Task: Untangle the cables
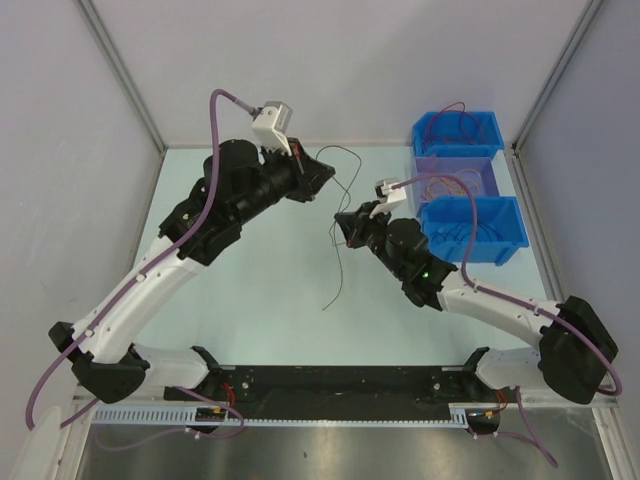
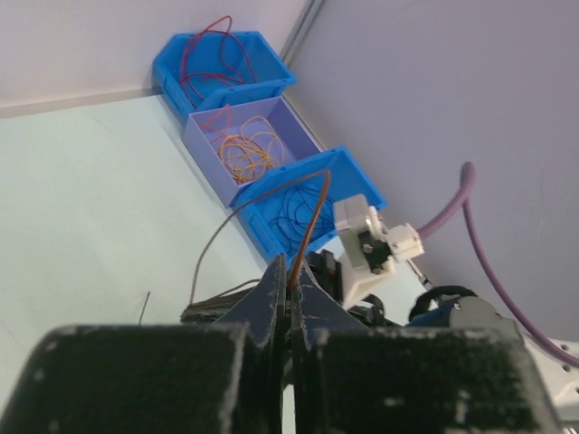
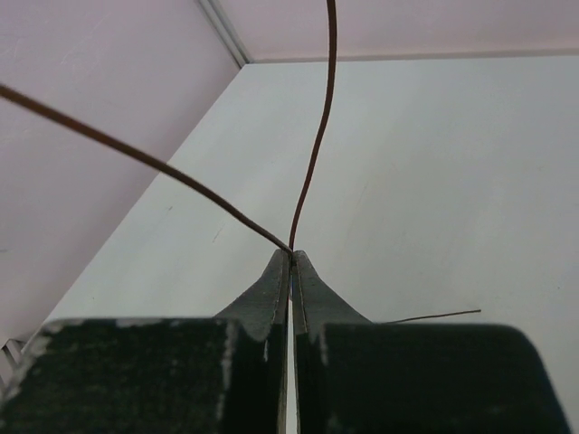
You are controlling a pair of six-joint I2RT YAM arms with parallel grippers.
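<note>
A single thin dark-brown cable (image 1: 345, 200) is strung between both grippers above the table. My left gripper (image 2: 291, 282) is shut on one end of it, and the cable (image 2: 271, 185) arcs up and away from the fingertips. My right gripper (image 3: 291, 254) is shut on the same cable (image 3: 315, 145) further along; one strand rises from the tips and another runs off to the upper left. In the top view the left gripper (image 1: 322, 172) sits up and left of the right gripper (image 1: 340, 228). The cable's free tail (image 1: 333, 285) hangs down toward the table.
Three bins stand in a row at the back right. A blue bin (image 1: 487, 125) holds a dark red cable, a lavender bin (image 1: 490, 175) holds orange cables, and a second blue bin (image 1: 510, 235) holds blue cables. Grey walls close off the left, back and right.
</note>
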